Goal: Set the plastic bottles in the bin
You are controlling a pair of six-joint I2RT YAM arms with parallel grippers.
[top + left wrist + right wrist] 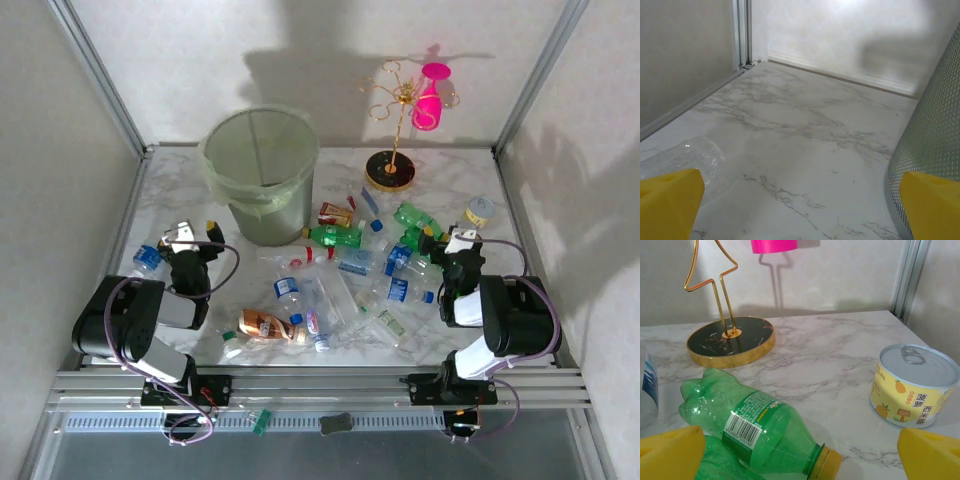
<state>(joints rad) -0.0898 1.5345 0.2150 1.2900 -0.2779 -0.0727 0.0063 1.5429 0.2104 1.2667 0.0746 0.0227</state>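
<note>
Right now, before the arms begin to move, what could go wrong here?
1. The right pincer faces a green bottle with a tin can close by; it might take the can instead.
2. The left pincer stands beside the bin wall; a swing could push the bin.

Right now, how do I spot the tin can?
Find the gold stand with the round black base, back right. Just right of it, nearer the front, stands the can. It's the only tin, yellow pineapple label, beside green bottles.
</note>
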